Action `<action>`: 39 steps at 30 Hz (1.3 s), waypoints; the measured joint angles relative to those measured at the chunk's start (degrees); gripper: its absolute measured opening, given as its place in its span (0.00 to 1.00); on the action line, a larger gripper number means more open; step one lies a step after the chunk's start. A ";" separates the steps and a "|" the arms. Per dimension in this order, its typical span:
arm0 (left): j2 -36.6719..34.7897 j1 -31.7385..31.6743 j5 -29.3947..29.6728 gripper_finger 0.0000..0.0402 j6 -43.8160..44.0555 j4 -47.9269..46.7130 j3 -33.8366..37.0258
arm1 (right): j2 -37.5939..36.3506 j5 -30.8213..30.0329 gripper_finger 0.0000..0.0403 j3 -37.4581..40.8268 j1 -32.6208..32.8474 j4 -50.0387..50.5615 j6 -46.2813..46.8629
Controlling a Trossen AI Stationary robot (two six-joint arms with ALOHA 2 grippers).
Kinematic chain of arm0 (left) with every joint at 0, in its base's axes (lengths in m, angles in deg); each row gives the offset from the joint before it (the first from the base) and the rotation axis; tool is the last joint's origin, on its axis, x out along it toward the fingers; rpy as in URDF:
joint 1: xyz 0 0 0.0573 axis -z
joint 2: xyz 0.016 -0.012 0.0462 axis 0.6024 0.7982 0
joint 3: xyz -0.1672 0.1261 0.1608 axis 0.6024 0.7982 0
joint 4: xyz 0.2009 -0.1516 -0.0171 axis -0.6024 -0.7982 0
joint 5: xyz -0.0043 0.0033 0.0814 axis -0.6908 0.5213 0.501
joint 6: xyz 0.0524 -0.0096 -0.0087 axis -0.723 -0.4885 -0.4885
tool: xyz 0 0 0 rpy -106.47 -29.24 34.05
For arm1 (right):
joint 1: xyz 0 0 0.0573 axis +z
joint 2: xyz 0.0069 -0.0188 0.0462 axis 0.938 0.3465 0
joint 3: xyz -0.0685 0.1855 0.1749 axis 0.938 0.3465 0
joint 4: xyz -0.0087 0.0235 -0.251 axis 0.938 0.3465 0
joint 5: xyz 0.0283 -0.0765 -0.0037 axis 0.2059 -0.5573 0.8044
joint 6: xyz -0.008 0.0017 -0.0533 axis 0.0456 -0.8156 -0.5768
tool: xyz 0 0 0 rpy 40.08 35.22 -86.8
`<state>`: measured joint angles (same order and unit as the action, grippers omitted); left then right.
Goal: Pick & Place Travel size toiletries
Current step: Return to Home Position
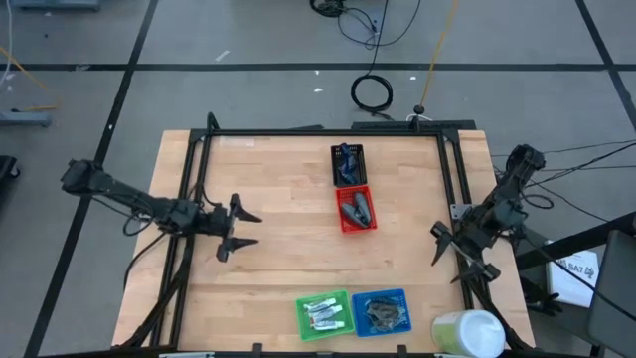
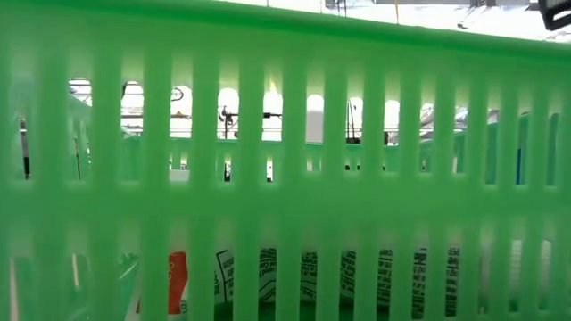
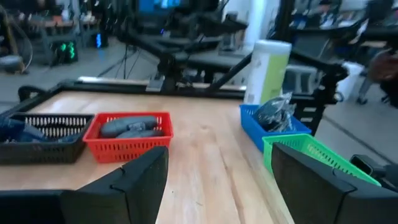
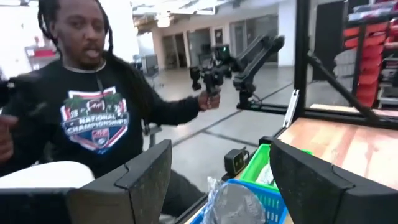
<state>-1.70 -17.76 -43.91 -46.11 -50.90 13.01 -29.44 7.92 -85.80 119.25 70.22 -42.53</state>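
With no toiletry loose on the wooden table [image 1: 268, 278], the coming move looks like plain withdrawal: the left gripper [image 1: 238, 228] hangs empty, fingers spread, well off the left-arm side of the red basket [image 1: 341, 211]; the right gripper [image 1: 455, 257], likewise spread and empty, stands well off its opposite side, neither much nearer. The dark blue-grey bottles [image 1: 358, 208] lie flat inside that red basket; past it, away from the black basket [image 1: 333, 164], white tubes [image 1: 323, 314] lie crosswise in the green basket [image 1: 300, 316] and wrapped pads [image 1: 381, 313] in the blue basket [image 1: 406, 310]; a person [image 4: 93, 118] sits beyond the table edge by the green and blue baskets.
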 joint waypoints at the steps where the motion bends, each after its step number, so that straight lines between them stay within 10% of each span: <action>1: -1.09 -0.48 -1.23 0.68 -0.41 1.57 1.51 | -1.12 -0.06 0.65 1.31 -0.56 -1.03 0.12; 21: -7.06 -23.04 -22.85 0.71 1.10 1.74 5.98 | -9.31 2.99 0.65 8.90 -25.50 -5.79 -4.74; 39: -7.06 -26.11 -23.24 0.72 0.71 -0.10 5.92 | -9.32 11.01 0.65 14.83 -46.52 -6.00 -0.16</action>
<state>-8.76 -43.87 -67.15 -45.40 -51.00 18.93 -38.76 18.93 -70.97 72.73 64.22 -42.69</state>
